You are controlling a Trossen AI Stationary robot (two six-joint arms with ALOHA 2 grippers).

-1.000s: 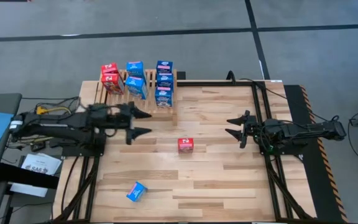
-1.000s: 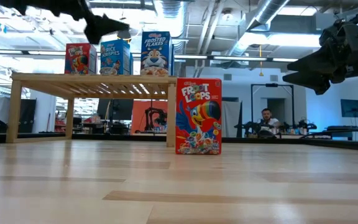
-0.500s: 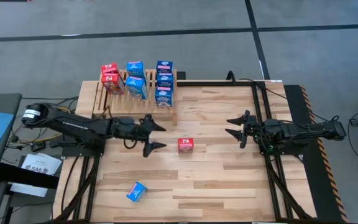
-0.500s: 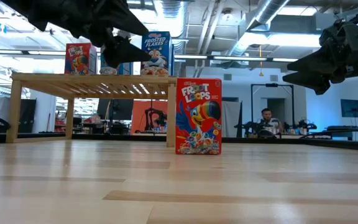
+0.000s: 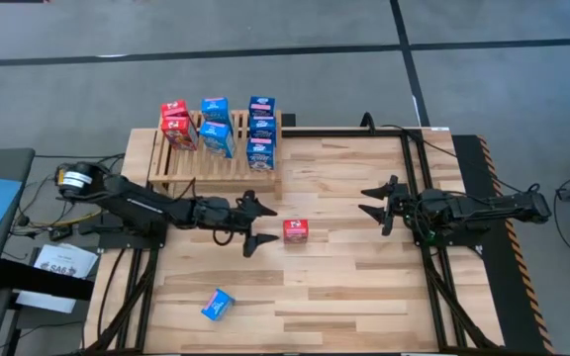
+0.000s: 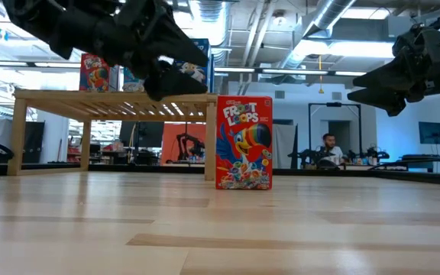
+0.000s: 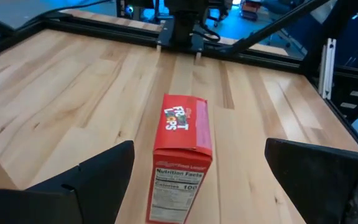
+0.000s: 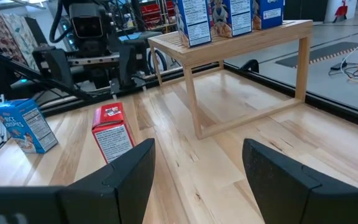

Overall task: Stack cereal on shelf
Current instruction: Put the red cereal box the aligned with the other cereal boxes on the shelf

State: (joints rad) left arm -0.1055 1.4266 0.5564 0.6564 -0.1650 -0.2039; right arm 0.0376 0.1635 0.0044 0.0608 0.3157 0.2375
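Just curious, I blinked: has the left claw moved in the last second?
Yes. The left gripper went from beside the shelf toward the red box, fingers open.

Robotics lab — exposed ceiling ducts point(image 6: 334, 15) (person at monitors point(image 6: 328, 145)).

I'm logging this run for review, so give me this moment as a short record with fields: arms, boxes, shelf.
left gripper: open, well above the table, just short of the red box
right gripper: open, waiting at the table's right side
red box: upright on the table, untouched
blue box: alone near the table's front edge
shelf: holds seven boxes, red and blue
boxes still off the shelf: two
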